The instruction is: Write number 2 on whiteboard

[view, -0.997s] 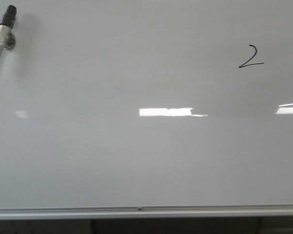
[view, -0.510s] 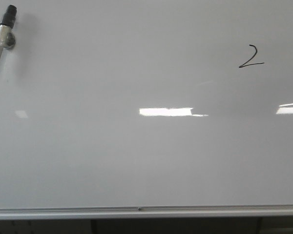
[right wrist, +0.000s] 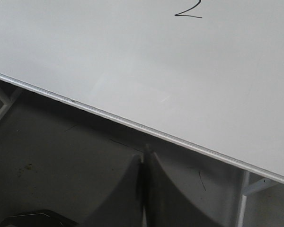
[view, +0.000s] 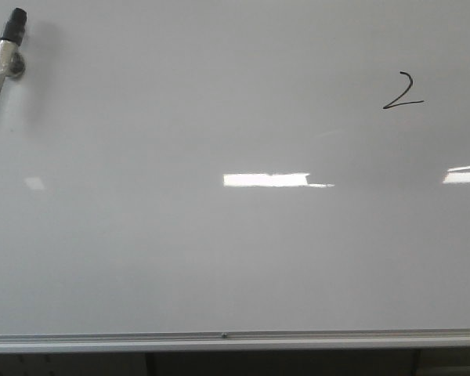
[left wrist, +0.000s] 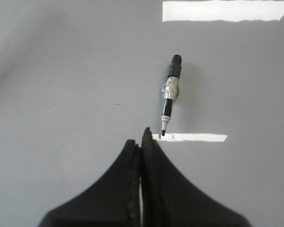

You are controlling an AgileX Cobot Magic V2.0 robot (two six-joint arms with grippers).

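The whiteboard (view: 219, 258) fills the front view, with a silver rail (view: 235, 341) along its bottom edge. A thin black number 2 (view: 403, 91) is written at its upper right; it also shows in the right wrist view (right wrist: 189, 9). A marker (view: 4, 59) with a black cap sticks to the board at the upper left, and shows in the left wrist view (left wrist: 169, 92). My left gripper (left wrist: 141, 138) is shut and empty, just short of the marker's tip. My right gripper (right wrist: 144, 155) is shut and empty, below the board's rail (right wrist: 132, 124). Neither gripper shows in the front view.
Bright rectangular light reflections (view: 266, 179) lie on the board's middle and right edge. Below the rail is a dark floor (right wrist: 61, 161) with grey frame legs (right wrist: 244, 198). A dark object (right wrist: 33, 220) sits at the corner of the right wrist view.
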